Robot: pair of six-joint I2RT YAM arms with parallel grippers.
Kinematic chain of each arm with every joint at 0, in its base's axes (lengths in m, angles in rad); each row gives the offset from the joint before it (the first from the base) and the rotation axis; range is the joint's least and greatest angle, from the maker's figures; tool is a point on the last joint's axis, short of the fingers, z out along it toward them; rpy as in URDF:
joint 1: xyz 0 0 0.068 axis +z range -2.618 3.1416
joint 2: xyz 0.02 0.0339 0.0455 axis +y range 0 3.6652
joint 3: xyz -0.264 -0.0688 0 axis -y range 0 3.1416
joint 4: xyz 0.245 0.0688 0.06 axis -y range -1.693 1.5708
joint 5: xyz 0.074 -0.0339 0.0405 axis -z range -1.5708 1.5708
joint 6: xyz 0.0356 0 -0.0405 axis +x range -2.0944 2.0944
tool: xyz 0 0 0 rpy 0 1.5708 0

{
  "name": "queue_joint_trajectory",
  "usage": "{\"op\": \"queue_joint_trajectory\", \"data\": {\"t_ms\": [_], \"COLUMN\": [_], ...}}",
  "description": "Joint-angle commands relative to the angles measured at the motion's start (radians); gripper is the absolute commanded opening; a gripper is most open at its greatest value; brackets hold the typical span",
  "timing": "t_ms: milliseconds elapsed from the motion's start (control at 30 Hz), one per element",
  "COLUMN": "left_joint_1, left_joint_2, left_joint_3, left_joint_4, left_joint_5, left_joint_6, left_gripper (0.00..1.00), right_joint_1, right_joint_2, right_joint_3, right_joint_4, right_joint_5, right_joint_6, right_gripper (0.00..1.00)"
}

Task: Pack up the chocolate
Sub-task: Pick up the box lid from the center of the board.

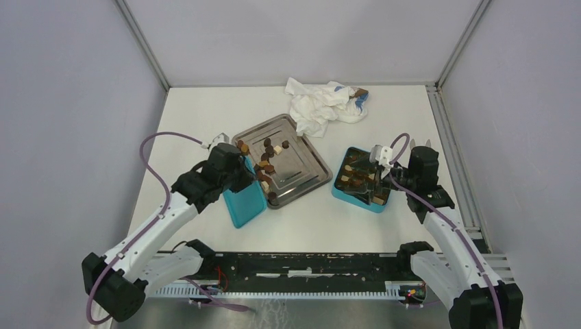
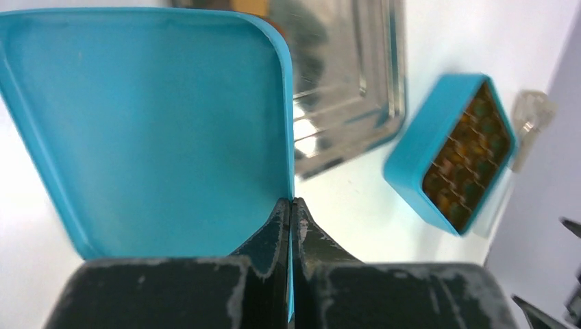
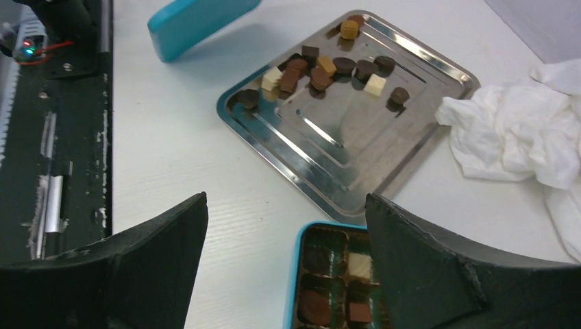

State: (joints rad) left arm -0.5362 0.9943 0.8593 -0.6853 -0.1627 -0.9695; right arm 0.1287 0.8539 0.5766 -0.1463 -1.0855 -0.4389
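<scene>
Left wrist view: your left gripper [image 2: 292, 205] is pressed together on the rim of the teal lid [image 2: 151, 123], with the thin edge pinched between both fingers. The lid's hollow inner side faces that camera. In the top view the lid sits at the near-left side of the tray [image 3: 356, 144], just beside its edge. It throws a shadow on the table [image 3: 178, 137]. You can't tell from these views whether it rests on the surface or is off it.

Your right gripper [image 3: 286, 199] is spread wide and holds nothing. It hovers over the open teal box [image 3: 296, 274], which stands on the table to the right of the tray and apart from it.

Chocolate [image 3: 360, 264] is in two places:
- **In the box:** several compartments are filled, mostly dark and light brown pieces plus several cream-white pieces. The fingers hide part of the box, so you can't get a full count.
- **On the tray:** a dozen or so loose pieces, dark, tan and cream, are bunched along the left side and up toward the far-left corner. The tray's middle and right side show plain metal.

Farthest out is a crumpled white cloth [image 3: 514, 130] with blue marks, just beside the tray's far corner.
</scene>
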Motion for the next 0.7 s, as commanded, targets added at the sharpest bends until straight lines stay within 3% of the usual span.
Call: {"op": "queue_joint_trajectory", "data": {"t_ms": [0,167,367,500,667], "left_joint_1": [-0.121,-0.291,-0.403,-0.435,-0.456], "left_joint_2": [-0.052,0.0,0.122,0.211,0.296], "left_joint_3": [0.002,0.065,0.164,0.234,0.328], "left_joint_4": [0.135,0.222,0.282,0.302,0.302], "left_joint_5": [-0.003,-0.149,-0.279,-0.348,-0.44], "left_joint_6": [-0.064,-0.136,-0.198,-0.232,-0.272], "left_gripper": [0.02,0.02,0.02,0.02,0.02], "right_joint_1": [0.015,0.024,0.034,0.052,0.118], "right_joint_2": [-0.026,-0.036,-0.093,-0.08,-0.038], "right_joint_3": [-0.062,-0.12,-0.186,-0.16,-0.083], "right_joint_4": [0.325,0.539,0.752,0.688,0.491], "right_joint_5": [-0.118,-0.079,-0.057,-0.038,0.018], "right_joint_6": [0.299,0.546,0.757,0.726,0.555], "right_gripper": [0.9,0.9,0.9,0.9,0.9]}}
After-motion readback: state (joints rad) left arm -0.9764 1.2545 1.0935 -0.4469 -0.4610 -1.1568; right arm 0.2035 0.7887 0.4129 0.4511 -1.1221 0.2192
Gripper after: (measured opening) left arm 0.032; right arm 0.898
